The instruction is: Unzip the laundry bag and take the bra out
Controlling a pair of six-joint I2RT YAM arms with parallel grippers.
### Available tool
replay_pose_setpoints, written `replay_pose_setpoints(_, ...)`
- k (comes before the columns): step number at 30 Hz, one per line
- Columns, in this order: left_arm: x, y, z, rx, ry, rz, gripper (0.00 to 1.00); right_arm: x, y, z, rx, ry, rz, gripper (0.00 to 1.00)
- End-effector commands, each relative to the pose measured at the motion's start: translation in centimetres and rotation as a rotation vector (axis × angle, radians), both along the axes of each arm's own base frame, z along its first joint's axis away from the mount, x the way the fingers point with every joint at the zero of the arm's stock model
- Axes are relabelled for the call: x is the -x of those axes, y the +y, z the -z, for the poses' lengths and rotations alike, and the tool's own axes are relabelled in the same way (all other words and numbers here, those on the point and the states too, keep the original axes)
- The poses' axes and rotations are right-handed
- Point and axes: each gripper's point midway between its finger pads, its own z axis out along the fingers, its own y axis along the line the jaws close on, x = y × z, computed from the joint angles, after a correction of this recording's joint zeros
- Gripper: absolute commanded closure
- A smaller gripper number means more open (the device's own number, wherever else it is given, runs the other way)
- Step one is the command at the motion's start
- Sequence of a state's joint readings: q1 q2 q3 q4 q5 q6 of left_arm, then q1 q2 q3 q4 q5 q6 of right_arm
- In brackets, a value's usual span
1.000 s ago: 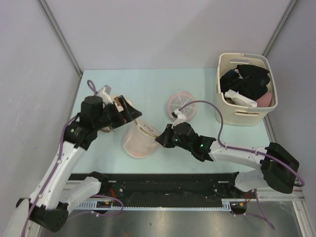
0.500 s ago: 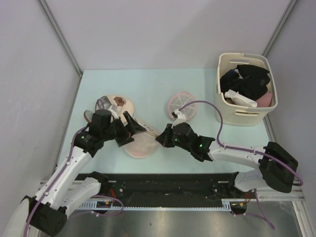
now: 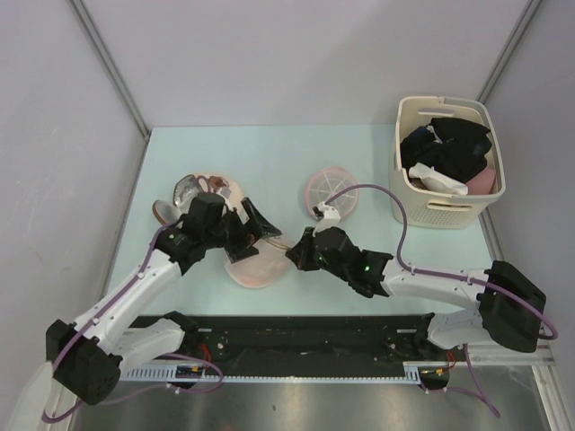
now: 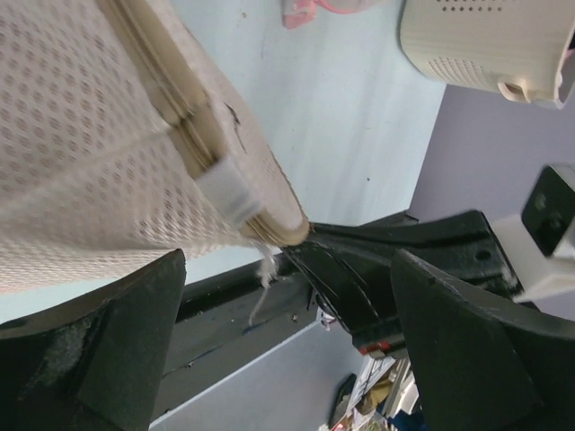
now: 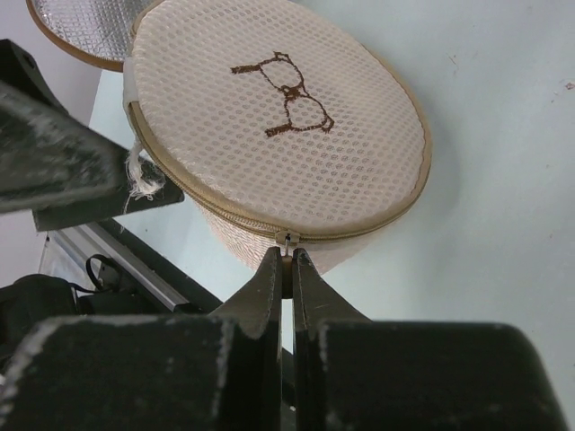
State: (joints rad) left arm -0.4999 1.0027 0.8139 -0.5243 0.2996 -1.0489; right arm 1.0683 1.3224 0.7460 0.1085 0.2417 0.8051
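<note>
Right gripper [image 5: 287, 269]: fingers [image 5: 266, 289] pressed together, pinching the small metal zipper pull [image 5: 287, 241] at the near edge of the laundry bag [image 5: 278, 135]. The zip runs round the rim of the bag's upper round end, which is pale mesh and carries a brown stitched mark [image 5: 286, 97].

Left gripper [image 3: 246, 226]: fingers [image 4: 449, 350] spread wide at the bag's left side, with the mesh wall and a white tab [image 4: 229, 193] on the seam just ahead of them. Whether either finger touches the bag cannot be told.

The bag lies tilted on the pale green table [image 3: 269, 153], near the front edge and left of centre, between the two grippers.

Beyond it, to the far left, rests a dome with a silver lining [image 3: 191, 189], just behind the left gripper. A flat pink disc [image 3: 331, 189] lies farther back, right of the bag and apart from it. At the far right stands a cream basket [image 3: 449, 213] holding black and white clothes [image 3: 449, 148].
</note>
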Motion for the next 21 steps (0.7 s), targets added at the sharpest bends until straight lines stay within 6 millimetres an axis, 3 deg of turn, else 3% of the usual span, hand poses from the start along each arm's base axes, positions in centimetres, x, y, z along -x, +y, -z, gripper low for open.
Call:
replay_pose_setpoints(1, -1.8, -0.3, -0.6, -0.004, -0.034, -0.044, 0.0, -0.3, -0.7, -1.8, 0.005, -0.069, 0.038, 1.0)
replay_pose_setpoints(4, -2.4, -0.7, 0.0, -0.01, -0.027, -0.041, 0.04, 0.0, -0.5, -1.9, 0.01, -0.083, 0.026, 1.0)
replay_pose_setpoints(6, -2.7, -1.0, -0.2, -0.002, -0.032, -0.039, 0.29, 0.2, -0.5, -2.0, 0.012, -0.089, 0.02, 1.0)
replay_pose_setpoints(7, -2.7, -1.2, -0.3, 0.0, -0.04, -0.03, 0.62, 0.3, -0.5, -2.0, 0.015, -0.089, 0.018, 1.0)
replay_pose_setpoints(8, -2.8, -1.3, -0.7, 0.004, -0.048, -0.022, 0.78, 0.3, -0.5, -2.1, 0.022, -0.102, 0.006, 1.0)
replay_pose_setpoints(10, -3.2, -1.4, -2.1, -0.003, -0.085, -0.011, 0.99, 0.2, -1.0, -2.4, 0.036, -0.117, 0.006, 1.0)
replay_pose_setpoints(14, -3.4, -0.8, -4.3, -0.039, -0.151, 0.005, 1.0, -0.7, -3.0, -3.3, 0.081, -0.167, -0.039, 1.0)
replay_pose_setpoints(16, -3.4, -0.5, -5.8, -0.044, -0.193, 0.013, 1.0, -2.2, -4.9, -3.1, 0.099, -0.166, -0.023, 1.0)
replay_pose_setpoints(17, -3.2, -0.5, -6.3, -0.038, -0.202, 0.021, 1.0, -1.8, -6.0, -2.1, 0.142, -0.152, -0.06, 1.0)
replay_pose_setpoints(21, -2.9, -1.1, -8.9, 0.026, -0.258, 0.054, 1.0, -4.7, -11.3, 0.2, 0.255, -0.139, 0.03, 1.0)
